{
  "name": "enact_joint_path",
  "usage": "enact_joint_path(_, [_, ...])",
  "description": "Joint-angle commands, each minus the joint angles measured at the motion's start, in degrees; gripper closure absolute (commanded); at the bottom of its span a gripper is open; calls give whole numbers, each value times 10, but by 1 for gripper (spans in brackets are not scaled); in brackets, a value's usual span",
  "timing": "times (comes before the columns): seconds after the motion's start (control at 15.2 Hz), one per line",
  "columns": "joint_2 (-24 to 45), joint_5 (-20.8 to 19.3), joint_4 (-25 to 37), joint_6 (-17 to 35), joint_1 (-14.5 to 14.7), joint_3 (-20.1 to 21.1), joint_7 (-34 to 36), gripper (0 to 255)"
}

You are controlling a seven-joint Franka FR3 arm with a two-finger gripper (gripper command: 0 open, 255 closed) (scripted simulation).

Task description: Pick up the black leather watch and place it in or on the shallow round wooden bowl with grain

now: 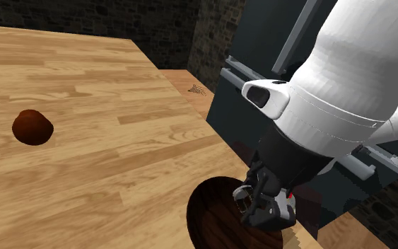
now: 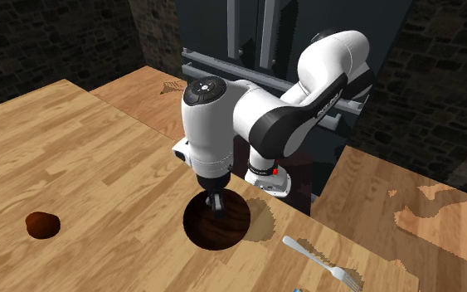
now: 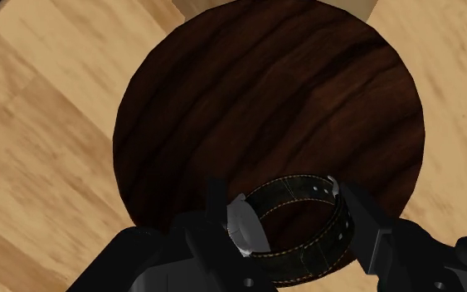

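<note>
My black gripper (image 3: 288,214) is shut on the black leather watch (image 3: 298,236). Its silver case is pressed against one finger (image 3: 216,207) and the stitched strap loops across to the other. Directly beneath lies the shallow round bowl (image 3: 265,99) of dark grained wood. In the shoulder view the gripper (image 1: 259,206) hangs just above the bowl (image 1: 211,219), near the table's edge. From the second exterior view the gripper (image 2: 216,206) points straight down over the bowl (image 2: 215,226).
The light wooden table (image 1: 84,85) carries a dark brown rounded lump (image 1: 32,127) far to the shoulder view's left. A silver fork (image 2: 323,261) lies to the right of the bowl in the second exterior view. A dark cabinet (image 2: 248,41) stands behind the arm.
</note>
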Motion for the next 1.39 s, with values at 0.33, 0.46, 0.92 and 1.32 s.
enact_joint_path(0.33, [-2,17,-45,46,4,21,-5,255])
enact_joint_path(0.46, [-2,17,-45,46,4,21,-5,255])
enact_joint_path(0.92, [-2,17,-45,46,4,21,-5,0])
enact_joint_path(1.32, [-1,4,-11,10,1,5,-1,0])
